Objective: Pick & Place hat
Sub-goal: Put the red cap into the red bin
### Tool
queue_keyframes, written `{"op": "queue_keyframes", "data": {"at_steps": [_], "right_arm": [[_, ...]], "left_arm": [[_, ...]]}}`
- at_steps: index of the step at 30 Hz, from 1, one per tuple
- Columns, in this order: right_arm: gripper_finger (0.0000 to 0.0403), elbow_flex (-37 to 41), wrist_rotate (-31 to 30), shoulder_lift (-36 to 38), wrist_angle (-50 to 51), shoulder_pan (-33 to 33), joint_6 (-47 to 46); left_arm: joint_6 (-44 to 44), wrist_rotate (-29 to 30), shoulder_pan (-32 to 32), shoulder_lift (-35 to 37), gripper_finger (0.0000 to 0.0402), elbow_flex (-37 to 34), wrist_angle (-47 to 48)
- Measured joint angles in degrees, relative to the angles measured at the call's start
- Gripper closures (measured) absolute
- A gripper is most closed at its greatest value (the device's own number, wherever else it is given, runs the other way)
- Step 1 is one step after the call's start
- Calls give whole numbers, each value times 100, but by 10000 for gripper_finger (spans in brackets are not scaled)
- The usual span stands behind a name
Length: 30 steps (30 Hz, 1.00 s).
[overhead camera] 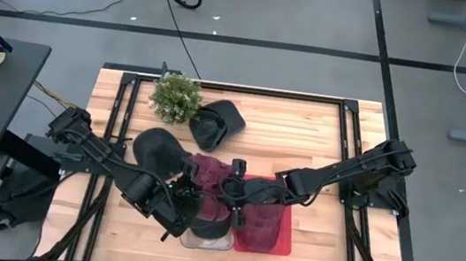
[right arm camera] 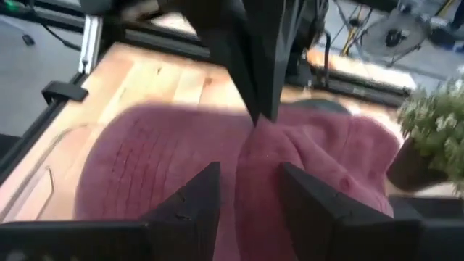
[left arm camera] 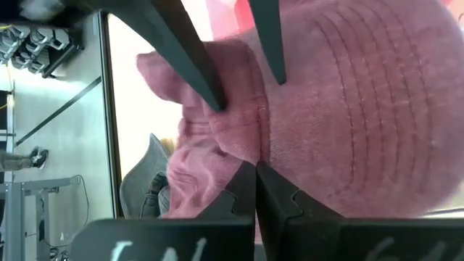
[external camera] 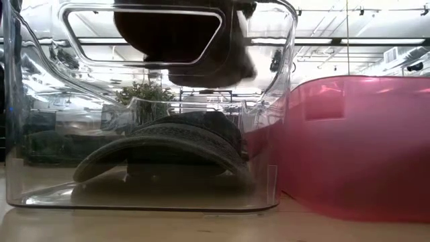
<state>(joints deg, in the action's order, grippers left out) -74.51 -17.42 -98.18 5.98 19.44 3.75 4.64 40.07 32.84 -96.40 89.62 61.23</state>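
Note:
The dark pink hat [overhead camera: 209,165] is held up in the air over mid-table, just beyond the clear bin [overhead camera: 218,241] and the red bin [overhead camera: 267,231]. It fills the left wrist view [left arm camera: 348,109] and the right wrist view [right arm camera: 145,167]. My left gripper [overhead camera: 193,186] [left arm camera: 255,174] is shut on a raised fold of it. My right gripper [overhead camera: 233,184] [right arm camera: 250,192] is open, with its fingers on either side of the same fold and facing the left gripper [right arm camera: 257,116]. The hat is off the table. My left gripper pinches a raised fold of the pink hat's cloth [left arm camera: 250,148] between its two shut fingers, where the soft crown meets the stitched brim. My right gripper's one fingertip [left arm camera: 217,101] is at the cloth; I cannot tell whether it touches.
The clear bin [external camera: 282,134] holds a black hat [external camera: 168,144], and the red bin [external camera: 363,148] stands right beside it. A potted plant [overhead camera: 175,97] and two more black hats [overhead camera: 218,120] [overhead camera: 158,148] lie toward the far and left side. Bare wood shows at the table's far right.

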Motion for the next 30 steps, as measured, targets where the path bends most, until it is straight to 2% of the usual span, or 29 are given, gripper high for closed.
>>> {"op": "queue_keyframes", "data": {"at_steps": [4,9,12,18,25,30], "right_arm": [[259,1,3,5,18,-59,-29],[259,1,-15,55,-577,4,278],[259,1,-14,56,-601,13,349],[259,3,281,54,-142,-90,-420],[259,3,359,51,106,-263,-916],[259,3,1057,14,121,-327,-1255]], "left_arm": [[-13,10,-2,0,401,0,9],[9,-235,2,0,401,0,-3],[29,-246,4,0,401,0,-4],[22,-242,0,0,401,0,-2],[-68,-241,10,0,401,0,-4],[-83,-240,12,0,401,0,-27]]}}
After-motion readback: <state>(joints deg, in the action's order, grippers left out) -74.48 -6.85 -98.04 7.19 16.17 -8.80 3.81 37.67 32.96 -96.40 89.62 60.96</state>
